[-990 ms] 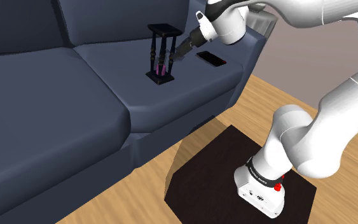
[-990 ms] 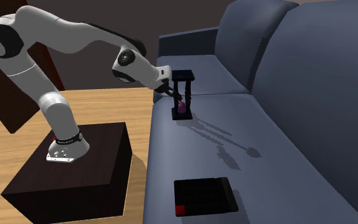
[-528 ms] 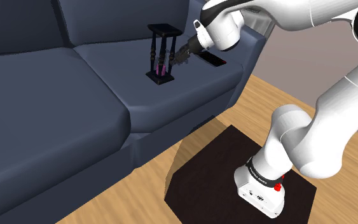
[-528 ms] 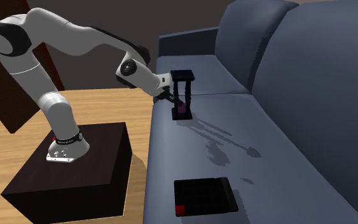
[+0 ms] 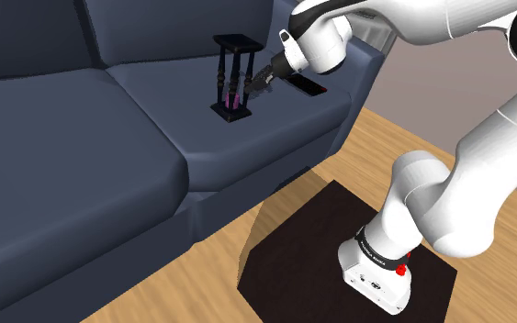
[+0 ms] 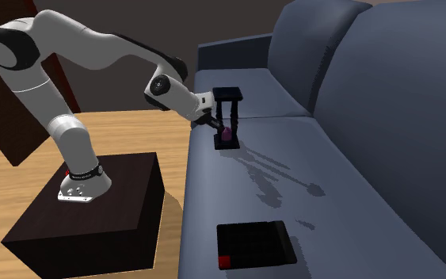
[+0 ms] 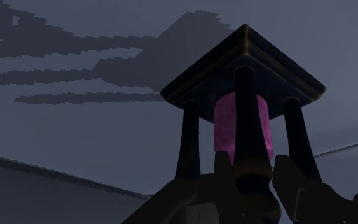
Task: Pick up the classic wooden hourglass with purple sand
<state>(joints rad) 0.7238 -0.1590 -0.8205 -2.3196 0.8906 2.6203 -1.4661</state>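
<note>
- Sofa (image 5: 82, 156): dark blue upholstery, left and centre of the shoulder view; a soft, yielding bearer.
- Hourglass (image 5: 233, 83): upper centre of the shoulder view, on the seat cushion near the sofa's arm.
  - Build: near-black frame, two square end plates joined by slim turned posts, purple fill in the lower half.
  - Attitude: stands on one plate, long axis vertical, other plate up.
  - Handling (judged): light and rigid, glass core fragile, posts smooth, tips easily on the cushion. Best taken by a post at mid-height, clear of the glass, and lifted straight up.
- Pincer (image 5: 250, 90): just right of the hourglass, narrowed about its near post, apparently gripping it in the wrist view (image 7: 254, 175).
- Calculator (image 5: 307, 85): black, flat on the cushion, further right.
- Stand (image 5: 293, 239): dark box, lower right.
</note>
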